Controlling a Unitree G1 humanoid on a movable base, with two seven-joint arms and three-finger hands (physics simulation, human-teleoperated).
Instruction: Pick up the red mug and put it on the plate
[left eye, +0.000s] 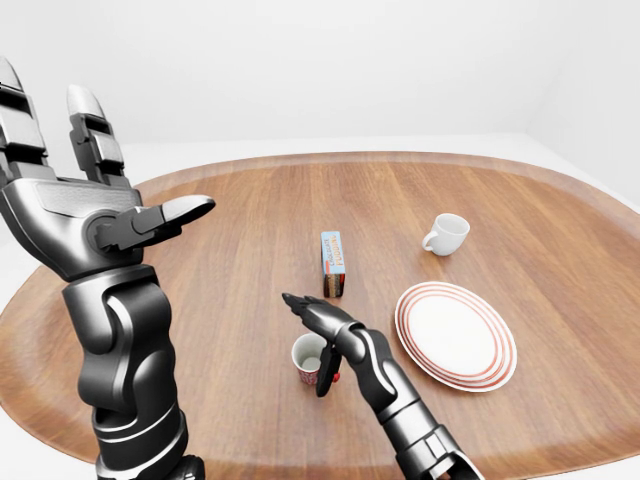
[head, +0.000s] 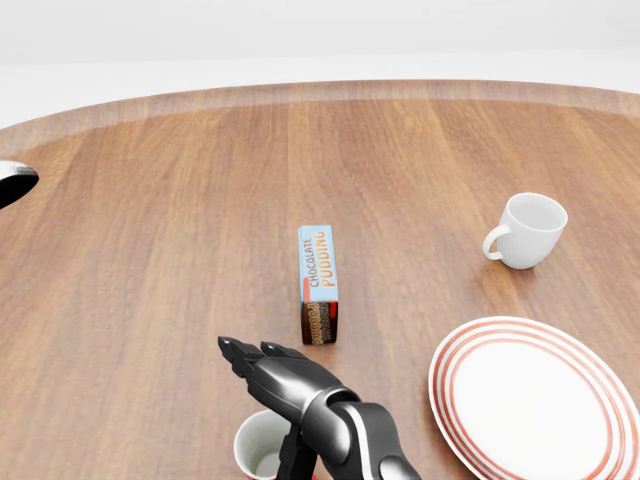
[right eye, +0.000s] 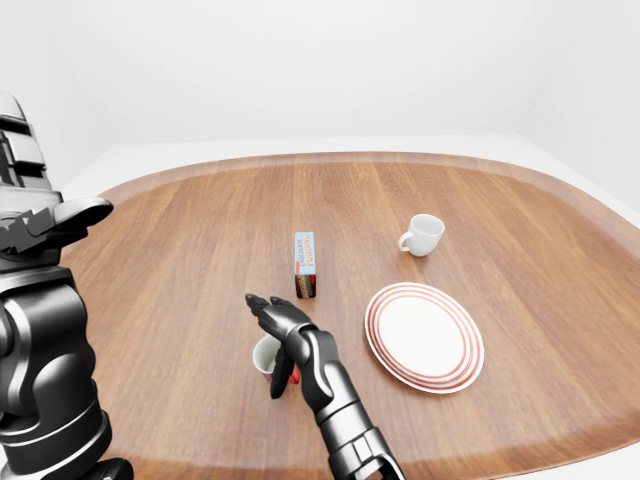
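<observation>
Count on the wooden surface (left eye: 250, 240): two mugs, one plate, one box.

The red mug (left eye: 309, 359) stands upright near the bottom of the left-eye view, red outside, pale inside, mouth up. It sits well to the left of the plate (left eye: 456, 334), not on it. Handle not clearly seen; a red bit shows just beside the right hand's thumb.

The right hand (left eye: 322, 335) is over the red mug, two fingers (head: 262, 366) stretched flat above the rim, thumb hanging down beside the wall. Fingers spread, not closed round it.

The left hand (left eye: 85, 205) is raised at the left edge of that view, fingers splayed apart, empty.

The white mug (head: 527, 230) stands upright at upper right, above the red-ringed plate. The chocolate pudding box (head: 318, 283) stands on edge between the mugs.
</observation>
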